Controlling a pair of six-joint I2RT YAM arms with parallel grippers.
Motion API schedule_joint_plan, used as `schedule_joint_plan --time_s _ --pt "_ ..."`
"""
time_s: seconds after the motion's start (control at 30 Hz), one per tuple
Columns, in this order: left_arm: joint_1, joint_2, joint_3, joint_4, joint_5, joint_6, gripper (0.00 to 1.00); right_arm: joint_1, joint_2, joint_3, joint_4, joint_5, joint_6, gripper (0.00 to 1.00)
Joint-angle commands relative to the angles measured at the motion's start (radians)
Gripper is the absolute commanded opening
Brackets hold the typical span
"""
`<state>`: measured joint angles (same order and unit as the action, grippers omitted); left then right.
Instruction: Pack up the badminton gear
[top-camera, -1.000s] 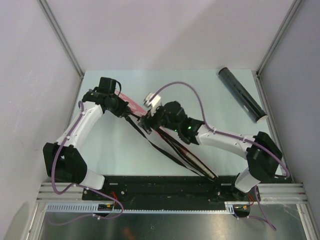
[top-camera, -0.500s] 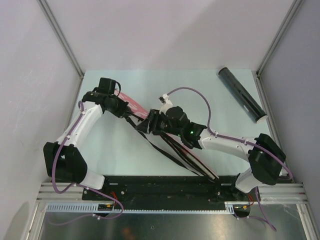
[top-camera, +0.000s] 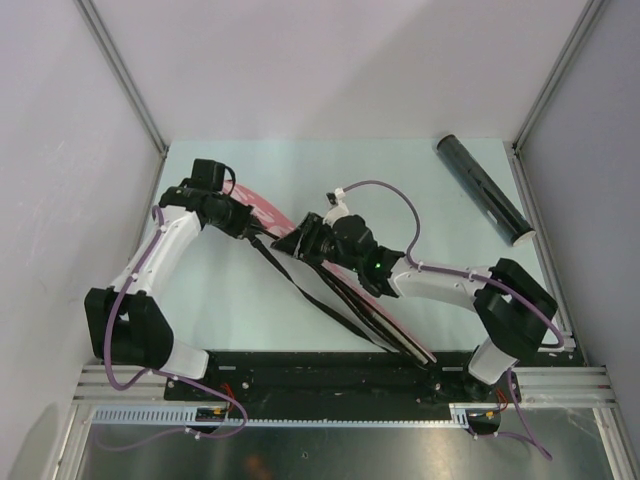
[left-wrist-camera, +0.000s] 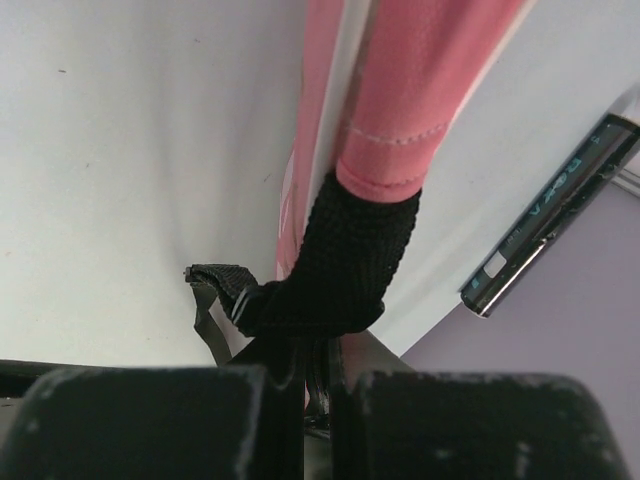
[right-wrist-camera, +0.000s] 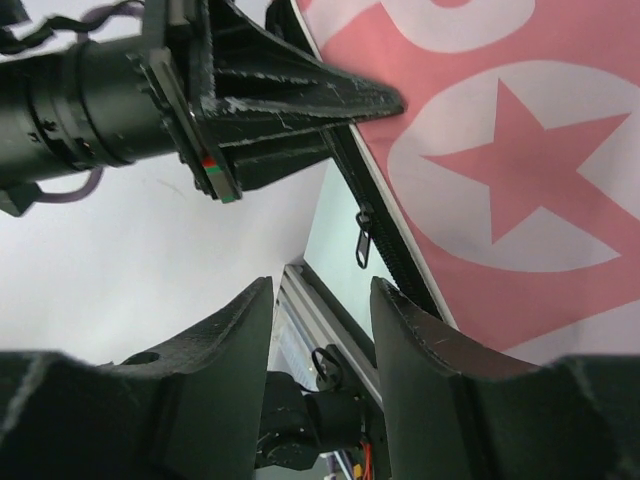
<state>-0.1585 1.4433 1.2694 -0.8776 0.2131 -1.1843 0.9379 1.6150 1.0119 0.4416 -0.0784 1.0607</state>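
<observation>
The long pink racket cover (top-camera: 265, 209) is held up slantwise over the table, running from far left toward the near right. Its black strap (top-camera: 318, 300) trails beside it. My left gripper (top-camera: 248, 225) is shut on the black strap webbing (left-wrist-camera: 345, 260) at the cover's far end, where the pink fabric (left-wrist-camera: 420, 100) begins. My right gripper (top-camera: 286, 243) hovers just right of it, open, with nothing between its fingers (right-wrist-camera: 430, 340). A zipper pull (right-wrist-camera: 362, 240) hangs at the cover's edge just beyond the fingertips. The black tube (top-camera: 483, 188) lies at the far right, apart from both arms.
Grey walls close the table in on the left, back and right. The black base rail (top-camera: 320, 365) runs along the near edge, and the cover's near end reaches it. In the right wrist view the left gripper (right-wrist-camera: 300, 105) shows close above.
The right gripper has rolled its wrist, shifted left toward the left gripper and narrowed its jaws. The left arm keeps its hold and has barely moved.
</observation>
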Motion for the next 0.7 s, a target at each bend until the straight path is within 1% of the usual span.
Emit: schedule_joint_plan --time_s 0.0,0.13,0.17,0.23,0.3,0.37,0.43,0.5,0.57,0.67 --pt "0.001 -0.058 0.001 -0.008 0.083 -0.070 0.00 0.035 0.017 0.001 0.060 0.043 -0.022 0.48" --pt "0.001 -0.061 0.011 -0.009 0.069 -0.075 0.00 0.068 0.019 0.001 0.034 0.127 -0.073 0.49" --pt "-0.001 -0.063 0.005 -0.009 0.069 -0.084 0.00 0.071 0.023 0.001 0.034 0.156 -0.074 0.49" --pt "0.001 -0.073 -0.005 -0.009 0.065 -0.095 0.00 0.068 0.043 0.002 0.063 0.163 -0.050 0.49" --pt "-0.001 -0.080 -0.011 -0.009 0.062 -0.104 0.00 0.078 0.051 0.001 0.072 0.201 -0.022 0.40" --pt "0.000 -0.086 -0.012 -0.008 0.058 -0.109 0.00 0.088 0.051 0.002 0.066 0.278 -0.021 0.38" --pt "-0.001 -0.090 -0.011 -0.008 0.057 -0.110 0.00 0.093 0.052 0.002 0.077 0.322 -0.022 0.39" --pt "-0.001 -0.093 -0.013 -0.009 0.055 -0.113 0.00 0.093 0.060 0.007 0.075 0.331 -0.010 0.40" --pt "-0.001 -0.096 -0.013 -0.009 0.052 -0.117 0.00 0.101 0.056 0.005 0.048 0.373 -0.008 0.46" --pt "-0.001 -0.104 -0.022 -0.009 0.054 -0.126 0.00 0.105 0.065 0.007 0.078 0.388 -0.033 0.47"
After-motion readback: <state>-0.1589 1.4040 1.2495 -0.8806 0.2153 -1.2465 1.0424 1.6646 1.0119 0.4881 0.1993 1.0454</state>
